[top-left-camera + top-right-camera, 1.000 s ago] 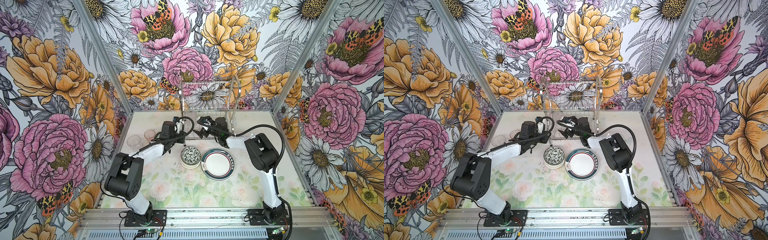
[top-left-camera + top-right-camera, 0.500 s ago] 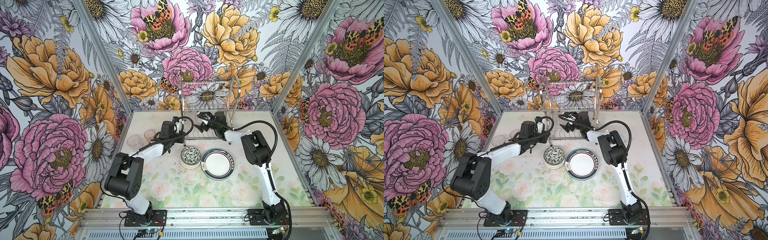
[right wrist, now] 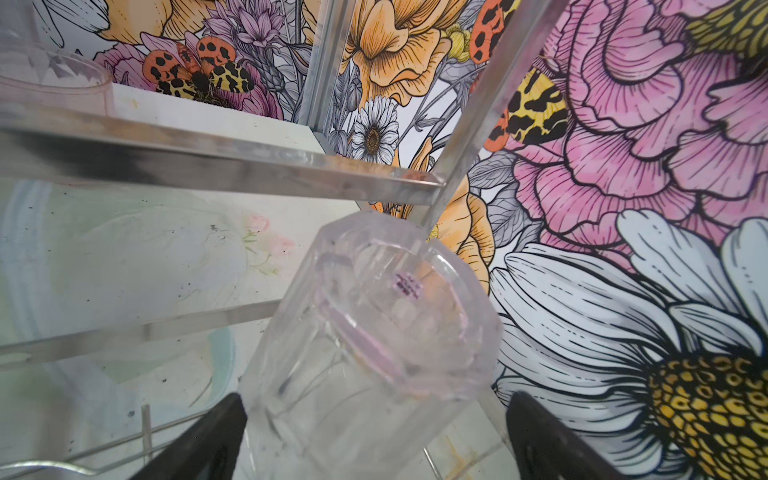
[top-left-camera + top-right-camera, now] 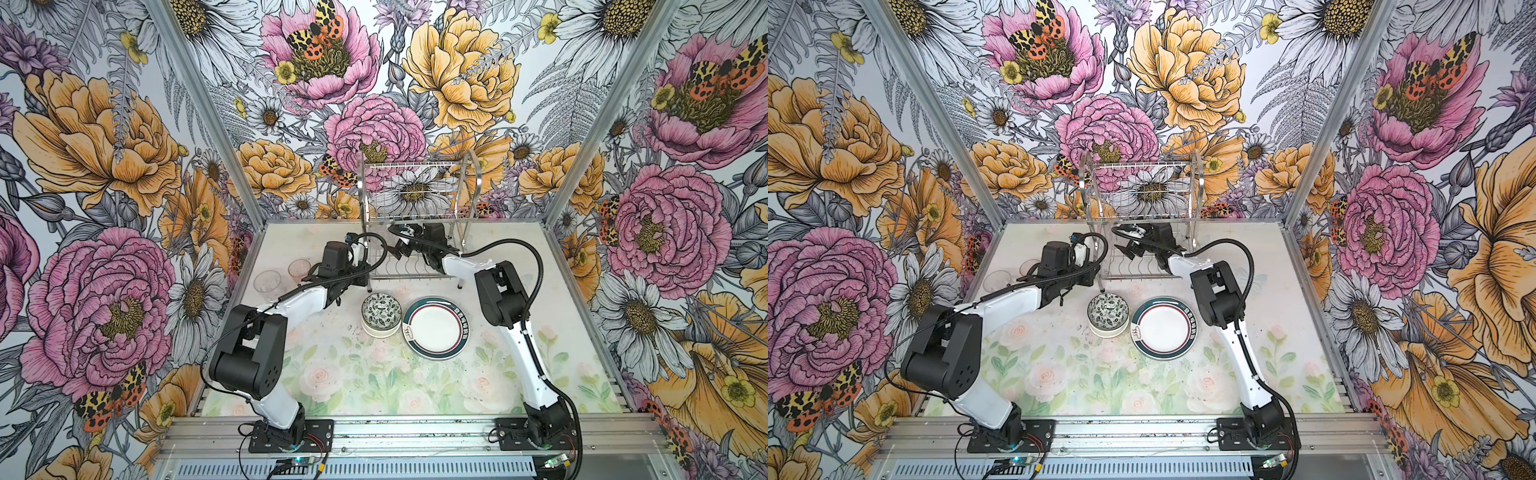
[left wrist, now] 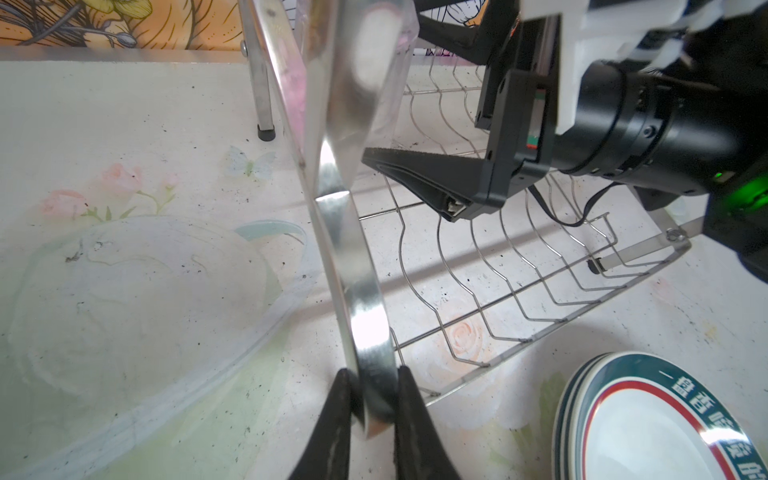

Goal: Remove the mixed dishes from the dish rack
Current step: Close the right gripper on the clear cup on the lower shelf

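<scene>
The chrome dish rack [image 4: 415, 195] [image 4: 1142, 193] stands at the back of the table. My left gripper [image 5: 376, 415] [image 4: 367, 272] is shut on the shiny band of the rack's side frame [image 5: 365, 316], near its foot. A translucent pinkish cup [image 3: 374, 332] [image 5: 374, 62] lies tilted in the rack. My right gripper [image 3: 374, 440] [image 4: 400, 246] reaches into the lower tier and stands open, with its fingers [image 3: 199, 440] on either side of the cup. In both top views the cup is hidden by the arm and wires.
Stacked bowls [image 4: 380, 318] with a leaf pattern inside and a stack of teal-rimmed plates [image 4: 436, 328] [image 5: 665, 419] sit on the table in front of the rack. Two clear cups [image 4: 268, 280] stand at the left. Floral walls close in three sides.
My right arm has reached further into the rack's lower tier. My left jaws have closed a little tighter on the frame band. The dishes on the table have not moved.
</scene>
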### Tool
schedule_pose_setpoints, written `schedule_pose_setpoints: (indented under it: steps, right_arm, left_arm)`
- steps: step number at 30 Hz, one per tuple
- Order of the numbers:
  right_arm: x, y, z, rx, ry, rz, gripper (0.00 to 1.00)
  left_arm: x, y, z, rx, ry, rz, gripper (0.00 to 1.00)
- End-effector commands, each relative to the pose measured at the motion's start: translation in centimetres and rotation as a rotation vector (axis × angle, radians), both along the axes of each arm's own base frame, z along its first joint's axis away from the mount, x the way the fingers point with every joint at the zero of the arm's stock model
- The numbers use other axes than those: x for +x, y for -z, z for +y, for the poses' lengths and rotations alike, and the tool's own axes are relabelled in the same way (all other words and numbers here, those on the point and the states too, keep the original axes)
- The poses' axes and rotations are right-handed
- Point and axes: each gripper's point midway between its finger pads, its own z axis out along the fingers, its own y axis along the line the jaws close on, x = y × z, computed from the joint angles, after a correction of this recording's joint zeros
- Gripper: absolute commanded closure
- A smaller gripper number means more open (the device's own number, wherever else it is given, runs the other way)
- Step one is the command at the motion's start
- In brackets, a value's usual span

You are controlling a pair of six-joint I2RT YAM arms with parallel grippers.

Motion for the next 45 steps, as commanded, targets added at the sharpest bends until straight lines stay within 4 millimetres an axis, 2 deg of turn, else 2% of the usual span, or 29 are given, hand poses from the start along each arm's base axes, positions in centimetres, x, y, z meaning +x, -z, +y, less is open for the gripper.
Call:
schedule_pose_setpoints:
  steps: [1,13,24,33,36,45]
  right_arm:
    - [-0.7,0.1,1.1,0.005,-0.077,-0.009,0.00]
    - [-2.6,0.2,3.4,0.005,-0.163,0.000,0.00]
    - [-4.8,-1.7,2.6,0.077,-0.150,-0.008,0.02]
    - [-4.8,-3.4,2.3,0.168,-0.130,-0.003,0.03]
    - [-4.8,-4.1,2.2,0.208,-0.134,0.012,0.07]
    - [-5.6,-4.6,2.0,0.233,-0.150,0.023,0.31]
  left_arm:
    - [0.4,0.4,0.0,0.004,0.003,0.024,0.86]
    - [0.3,0.5,-0.1,0.012,0.013,0.036,0.86]
    - [0.4,0.3,0.0,0.014,0.012,0.034,0.86]
    - [0.4,0.2,0.0,0.012,0.009,0.036,0.86]
    - [0.3,0.3,0.1,0.014,0.006,0.038,0.86]
    - [0.7,0.3,0.2,0.008,-0.010,0.033,0.84]
